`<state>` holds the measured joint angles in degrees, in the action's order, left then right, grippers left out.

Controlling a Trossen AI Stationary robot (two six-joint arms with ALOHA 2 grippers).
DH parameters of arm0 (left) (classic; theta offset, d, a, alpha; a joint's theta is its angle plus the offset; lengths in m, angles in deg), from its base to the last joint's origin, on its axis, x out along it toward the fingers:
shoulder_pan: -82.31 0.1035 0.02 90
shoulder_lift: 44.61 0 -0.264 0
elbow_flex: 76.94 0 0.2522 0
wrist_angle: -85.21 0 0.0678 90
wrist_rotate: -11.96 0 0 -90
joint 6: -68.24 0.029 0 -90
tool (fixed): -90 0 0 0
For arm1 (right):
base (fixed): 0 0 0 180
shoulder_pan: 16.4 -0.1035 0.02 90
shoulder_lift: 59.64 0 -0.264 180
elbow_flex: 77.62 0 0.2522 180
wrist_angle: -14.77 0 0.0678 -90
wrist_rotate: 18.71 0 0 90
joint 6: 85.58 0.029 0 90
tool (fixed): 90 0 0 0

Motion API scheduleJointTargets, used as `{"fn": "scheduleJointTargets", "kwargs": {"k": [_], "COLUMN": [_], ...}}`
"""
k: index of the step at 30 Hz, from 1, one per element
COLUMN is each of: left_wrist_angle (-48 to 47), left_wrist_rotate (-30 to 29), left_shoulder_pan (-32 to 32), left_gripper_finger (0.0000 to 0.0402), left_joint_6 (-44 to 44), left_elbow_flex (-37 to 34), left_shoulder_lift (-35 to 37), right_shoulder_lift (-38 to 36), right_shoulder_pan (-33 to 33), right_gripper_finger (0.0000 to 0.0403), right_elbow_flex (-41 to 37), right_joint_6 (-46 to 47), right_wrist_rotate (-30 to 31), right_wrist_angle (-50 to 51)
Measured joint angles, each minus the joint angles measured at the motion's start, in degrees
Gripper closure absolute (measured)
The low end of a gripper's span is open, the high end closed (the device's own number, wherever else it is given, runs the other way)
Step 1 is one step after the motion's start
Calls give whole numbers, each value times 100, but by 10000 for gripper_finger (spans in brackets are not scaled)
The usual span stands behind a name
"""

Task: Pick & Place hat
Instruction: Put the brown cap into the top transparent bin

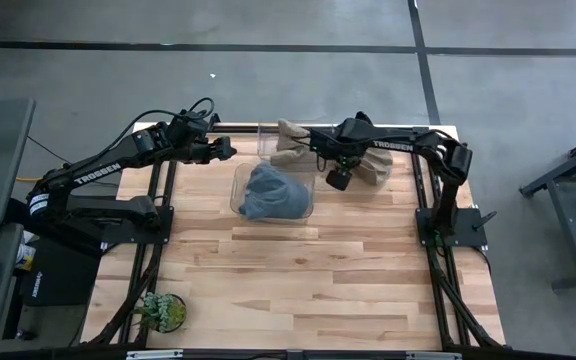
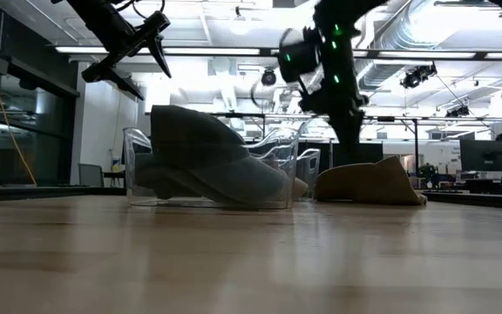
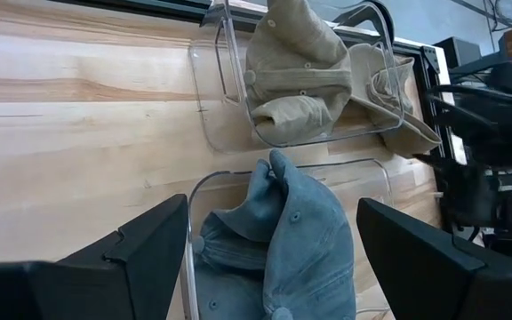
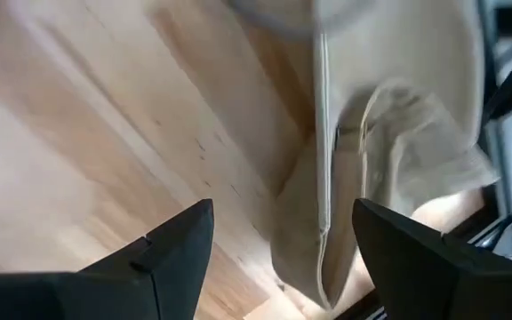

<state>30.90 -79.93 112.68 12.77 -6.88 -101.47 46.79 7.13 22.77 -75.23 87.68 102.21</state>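
My right gripper (image 1: pixel 338 178) hangs in the air with its fingers spread and nothing between them, just beside the clear bin (image 1: pixel 240 180) and over the table's far edge. Through my right wrist camera I look down past both fingers onto a tan hat (image 4: pixel 389 151) lying on bare wood, its seamed panel and crumpled crown right under me. My left gripper (image 1: pixel 222 151) is also raised, spread and empty, near the far edge on the other side of the bins. From it I see a blue hat (image 3: pixel 305 240) heaped inside the nearer clear bin, and another tan hat (image 3: pixel 296 71) filling a second bin (image 3: pixel 225 80) behind it. I judge all these hats to be light, soft cloth that folds and sags, not slippery and not fragile. The crown would collapse under a pinch, so I would take the tan hat on the table at the stiffer brim or along a bunched seam, where the fabric gives my fingers a ridge. The table (image 1: pixel 308 290) is pale planked wood, mostly bare, with a small potted plant (image 1: pixel 160 311) at its near left corner. Beyond it lies an open workspace with ceiling lights, ducts and monitors.
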Motion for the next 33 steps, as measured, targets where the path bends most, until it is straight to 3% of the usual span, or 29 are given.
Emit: {"fn": "scheduleJointTargets", "kwargs": {"k": [8, 33], "left_wrist_angle": [2, -5], "left_wrist_rotate": [28, 48], "left_shoulder_pan": [0, 0], "left_gripper_finger": [99, 99], "left_joint_6": [7, -28], "left_elbow_flex": [0, 0], "left_shoulder_lift": [0, 1], "right_shoulder_lift": [0, -2], "right_shoulder_pan": [501, 1453], "right_gripper_finger": [139, 139], "right_elbow_flex": [-685, -686], "right_joint_6": [56, -50], "right_wrist_rotate": [42, -1074], "right_wrist_angle": [-194, -521]}}
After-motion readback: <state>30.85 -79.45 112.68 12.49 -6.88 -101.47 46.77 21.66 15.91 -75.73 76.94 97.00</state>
